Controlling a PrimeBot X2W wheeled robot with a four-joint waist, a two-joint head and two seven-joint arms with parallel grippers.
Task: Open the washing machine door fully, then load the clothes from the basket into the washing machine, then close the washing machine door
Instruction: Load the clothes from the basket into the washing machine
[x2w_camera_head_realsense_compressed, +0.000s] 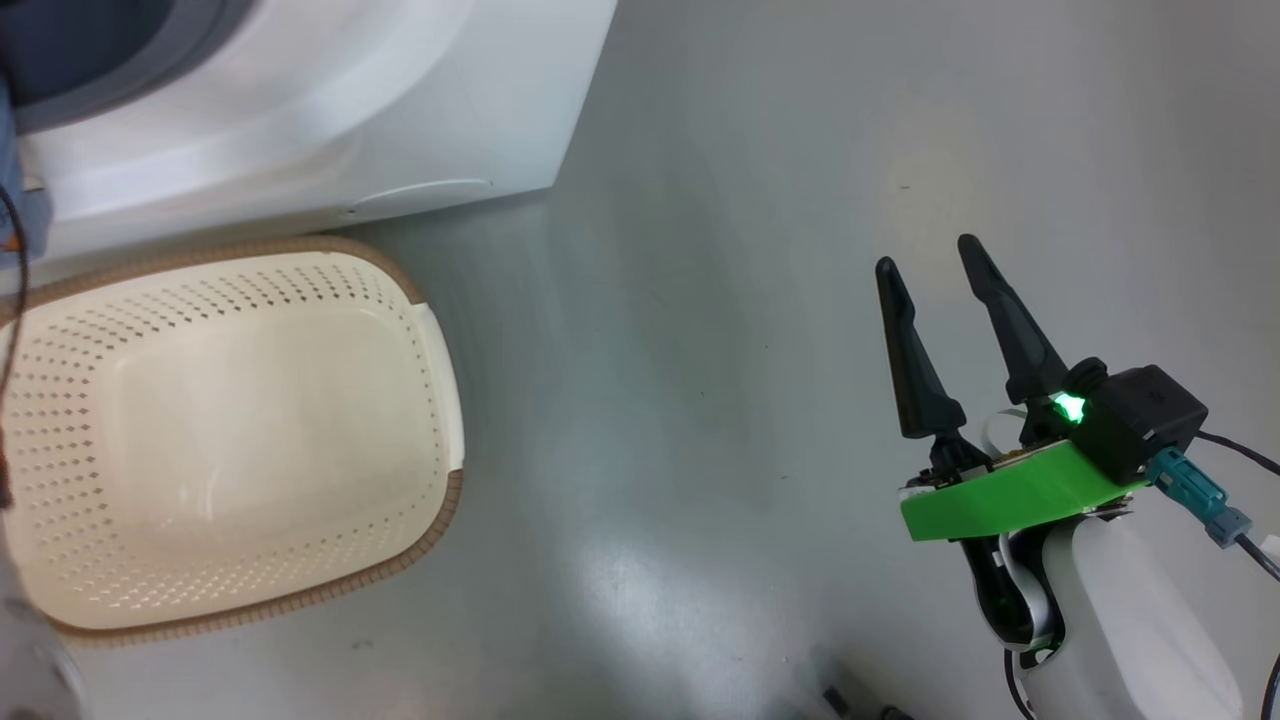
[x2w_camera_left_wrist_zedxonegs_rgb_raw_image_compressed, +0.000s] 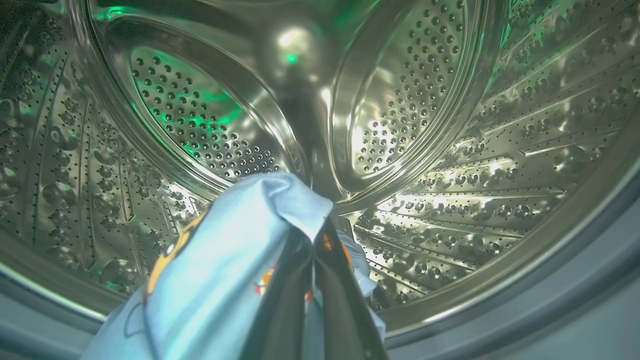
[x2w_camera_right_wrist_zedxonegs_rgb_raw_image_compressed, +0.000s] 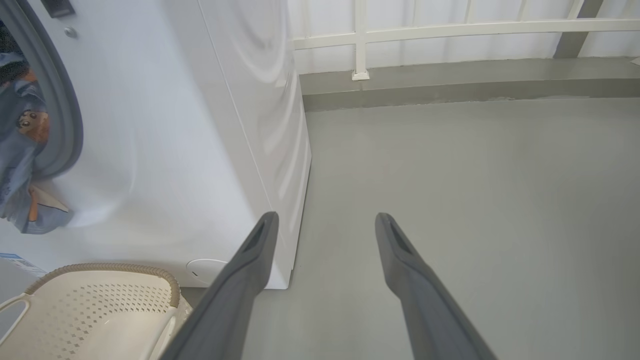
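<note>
Loading step. My left tool (x2w_camera_left_wrist_zedxonegs_rgb_raw_image_compressed: 312, 247) clenched on clothes (x2w_camera_left_wrist_zedxonegs_rgb_raw_image_compressed: 225, 260) draped left of it, inside washing machine (x2w_camera_left_wrist_zedxonegs_rgb_raw_image_compressed: 450, 150). My right tool (x2w_camera_head_realsense_compressed: 927, 252) spread, empty. Basket (x2w_camera_head_realsense_compressed: 432, 330) bare. Next, I judged: release clothes, back out.

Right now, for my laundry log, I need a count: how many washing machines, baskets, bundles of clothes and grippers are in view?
washing machine: 1
basket: 1
clothes, one blue printed bundle: 1
grippers: 2, the left gripper shut on the clothes, the right gripper open
Total: 5
</note>
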